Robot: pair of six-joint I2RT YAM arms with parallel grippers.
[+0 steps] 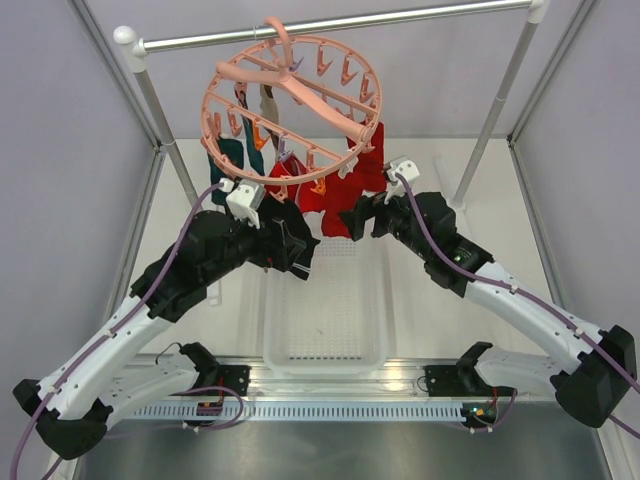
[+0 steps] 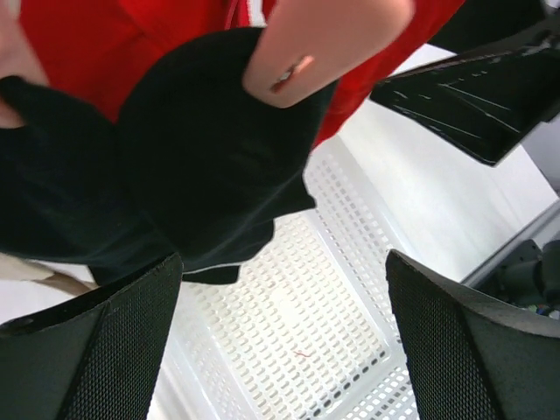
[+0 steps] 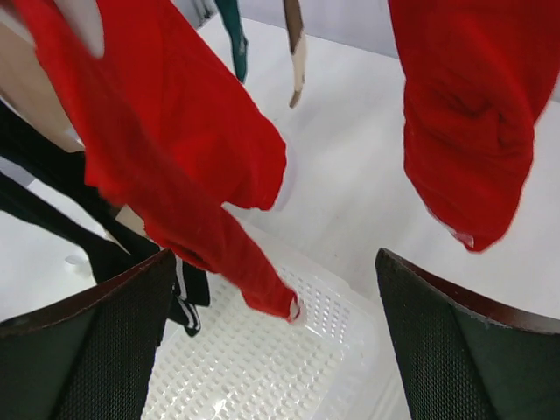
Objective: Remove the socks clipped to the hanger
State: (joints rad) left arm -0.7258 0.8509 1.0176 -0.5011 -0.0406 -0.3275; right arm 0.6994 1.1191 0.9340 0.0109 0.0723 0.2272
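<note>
High view from behind the arms [image 1: 190, 265]; wrist views close under socks [image 1: 320, 195], basket [image 1: 325, 310] in all three.

The hanger [image 1: 291, 98] is hanging from the rail [image 1: 400, 17] at upper centre, with the socks [image 1: 335, 195] dangling below its ring. The perforated basket [image 1: 325, 340] is sitting on the counter [image 1: 495, 225] beneath them. The left pincer [image 1: 303, 243] is hovering at their lower left and the right pincer [image 1: 352, 216] at their right.

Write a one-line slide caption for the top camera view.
Left tool and right tool, both open, near socks clipped to a pink hanger on a rail, over a white basket.
</note>
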